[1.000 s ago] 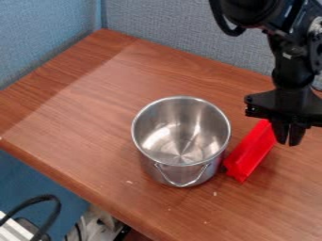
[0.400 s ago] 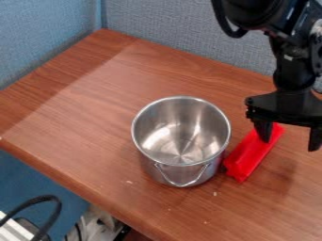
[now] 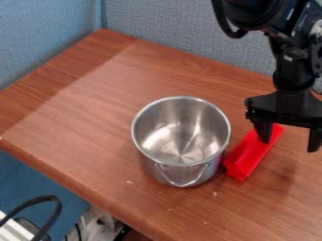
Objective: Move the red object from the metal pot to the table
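The red object (image 3: 250, 157), a long bright red block, lies on the wooden table (image 3: 88, 85) just right of the metal pot (image 3: 183, 141). The shiny round pot stands upright with nothing inside, its thin wire handle hanging at the front. My gripper (image 3: 281, 132) points down over the far end of the block, open, its two black fingers spread to either side of that end. Nothing is held between them.
The table's front edge runs diagonally below and to the left of the pot. A blue wall stands behind the table. Black cables lie on the floor at the lower left.
The fingers, close together beside the block's far end a second ago, have spread apart. The block still rests on the table. The arm has stayed put.
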Robot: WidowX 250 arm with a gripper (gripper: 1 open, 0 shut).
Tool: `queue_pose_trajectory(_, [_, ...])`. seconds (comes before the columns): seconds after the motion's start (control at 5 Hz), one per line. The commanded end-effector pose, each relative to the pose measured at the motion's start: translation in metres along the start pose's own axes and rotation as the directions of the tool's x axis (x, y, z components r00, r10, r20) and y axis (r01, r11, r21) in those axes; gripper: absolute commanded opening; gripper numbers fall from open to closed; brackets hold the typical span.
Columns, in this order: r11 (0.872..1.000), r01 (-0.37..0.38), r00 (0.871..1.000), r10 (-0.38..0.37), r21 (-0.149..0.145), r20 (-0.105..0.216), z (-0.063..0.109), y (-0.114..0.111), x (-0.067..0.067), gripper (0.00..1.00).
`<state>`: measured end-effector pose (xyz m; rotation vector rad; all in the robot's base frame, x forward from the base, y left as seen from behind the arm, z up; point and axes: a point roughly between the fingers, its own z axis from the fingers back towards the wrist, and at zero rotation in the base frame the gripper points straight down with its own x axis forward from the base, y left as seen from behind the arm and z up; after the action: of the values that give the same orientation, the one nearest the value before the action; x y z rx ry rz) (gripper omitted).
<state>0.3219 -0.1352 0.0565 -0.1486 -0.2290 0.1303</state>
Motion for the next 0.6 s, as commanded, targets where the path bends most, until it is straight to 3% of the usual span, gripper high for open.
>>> queue_pose_trajectory(0.0, [1.000,0.010,0.999,-0.010,-0.015,0.034,0.0092,-0.0035,0.0099,1.00])
queue_pose_trajectory(0.4, [1.000,0.015,1.000,-0.014,-0.010,0.028,0.0091,-0.0007,0.0104,1.00])
